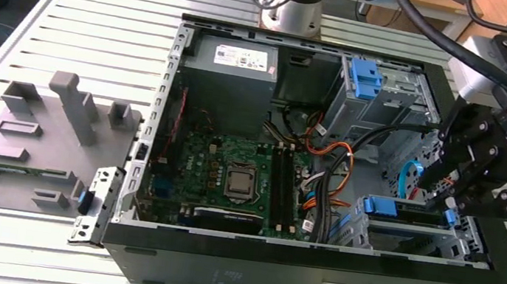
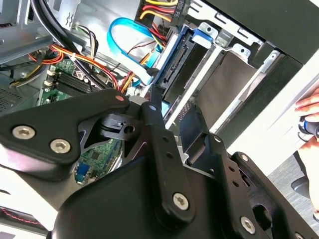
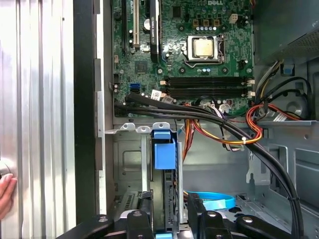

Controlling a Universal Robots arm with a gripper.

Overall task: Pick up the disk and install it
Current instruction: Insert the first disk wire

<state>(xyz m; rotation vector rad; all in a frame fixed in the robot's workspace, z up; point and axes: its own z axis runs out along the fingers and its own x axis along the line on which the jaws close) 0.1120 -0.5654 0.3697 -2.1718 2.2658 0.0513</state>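
In the exterior view our claw (image 1: 446, 203) hung above the disk (image 1: 393, 206), on edge in the drive bay (image 1: 409, 240) beneath it: installing was in hand, we judged. In the second wrist view we could not tell whether the claw gripped the disk (image 2: 177, 59). In the first wrist view bay walls (image 3: 130, 159) hugged the disk (image 3: 164, 149) and cables (image 3: 219, 124) crossed beyond the claw, so seating, we judged, called for a straight push.

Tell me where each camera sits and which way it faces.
Exterior view: off the arm, looking down into the open case; arm and pincer at the exterior view's right.
First wrist view: on the wrist, looking past the pincer at the disk and motherboard.
Second wrist view: on the wrist, looking past the pincer into the drive bay.
Shared: both wrist views show the disk and a hand outside the case.
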